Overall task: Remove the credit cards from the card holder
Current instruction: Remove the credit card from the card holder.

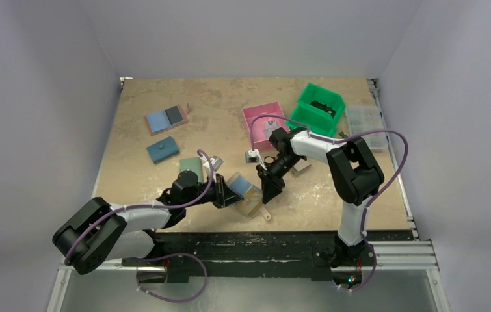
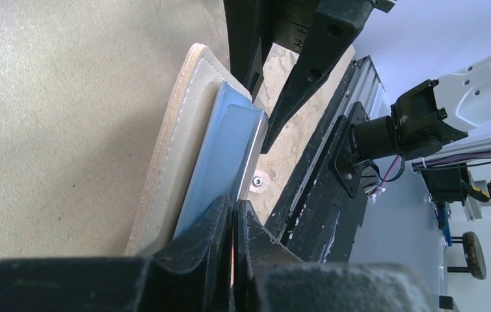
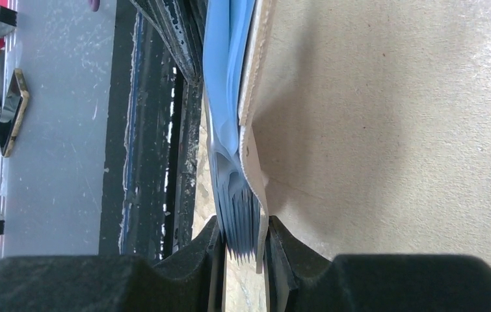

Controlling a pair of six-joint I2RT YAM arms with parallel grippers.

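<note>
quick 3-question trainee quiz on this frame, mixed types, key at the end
1. True or false: the left tool is shut on the beige bifold card holder with pale blue lining.
2. What does the right tool grip? A) a screwdriver B) the same card holder C) nothing
3. Fill in: in the top view, the pink plastic bin sits to the ___ of the green plastic bin.
Key: 1 true; 2 B; 3 left.
</note>
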